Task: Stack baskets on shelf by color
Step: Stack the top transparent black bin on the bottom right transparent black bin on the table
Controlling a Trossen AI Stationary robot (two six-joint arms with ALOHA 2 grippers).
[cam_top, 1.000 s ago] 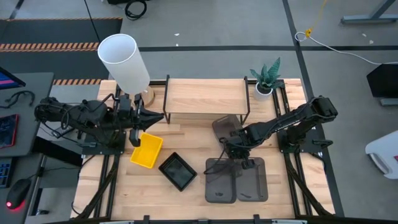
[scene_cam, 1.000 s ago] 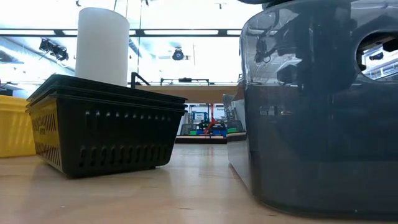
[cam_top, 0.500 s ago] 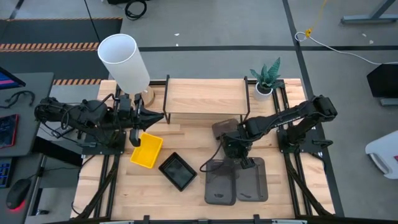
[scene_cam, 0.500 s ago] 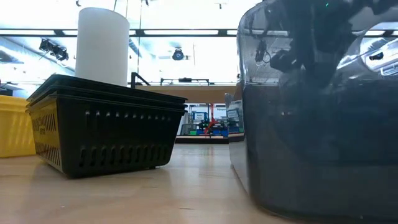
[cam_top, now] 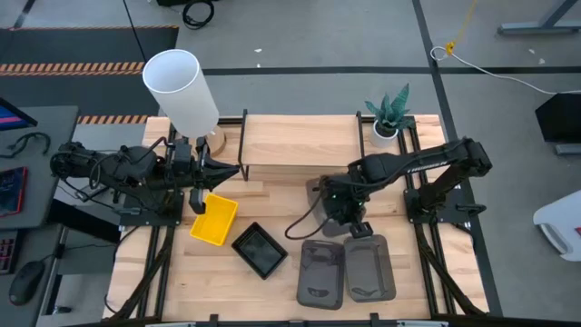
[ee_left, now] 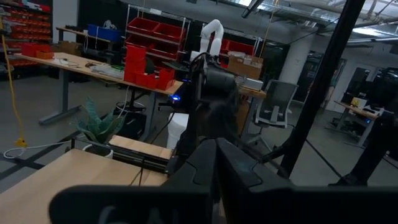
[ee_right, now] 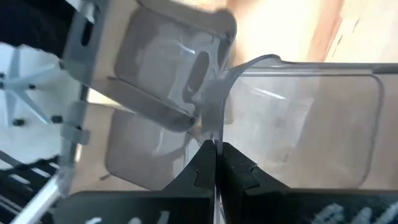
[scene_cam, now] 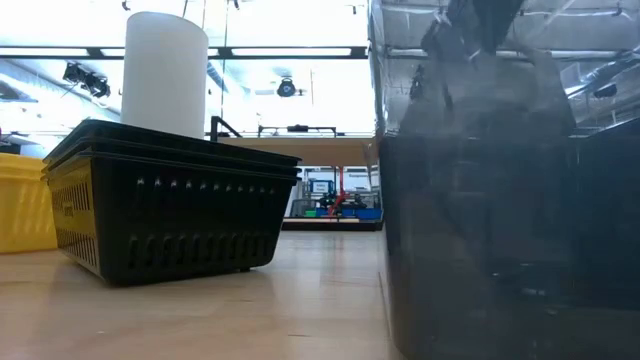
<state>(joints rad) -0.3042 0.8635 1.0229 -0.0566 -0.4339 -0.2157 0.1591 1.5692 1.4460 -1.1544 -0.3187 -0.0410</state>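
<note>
In the high view two large dark grey baskets lie side by side near the table's near edge, one on the left (cam_top: 320, 271) and one on the right (cam_top: 370, 269). A third grey basket (cam_top: 324, 186) sits by the shelf's front edge. My right gripper (cam_top: 357, 229) is above their far ends, shut on a grey basket's wall. A small yellow basket (cam_top: 213, 219) and a black slotted basket (cam_top: 260, 250) rest on the tabletop at centre left. The light-wood shelf (cam_top: 300, 136) stands at the far side. My left gripper (cam_top: 231, 170) waits shut, beside the yellow basket. My right gripper pinches the thin translucent wall (ee_right: 214, 127) of a grey basket, near a rounded corner of its rim, one finger inside and one outside. It comes slanting down from the far right side. In the low view one of the two near grey baskets fills the right half; whether the gripped one is lifted I cannot tell.
A tall white cylinder (cam_top: 182, 86) stands at the table's far left corner, and a small potted plant (cam_top: 388, 113) at the far right, beside the shelf. Bare tabletop lies between the black basket and the shelf. The shelf's black legs (cam_top: 361, 150) stand near my right arm.
My right gripper has drawn back a little toward the shelf while its arm has risen. The grey basket pair has shifted slightly toward the near edge, and in the low view the grey wall now stands taller and closer. The left arm has kept still.
</note>
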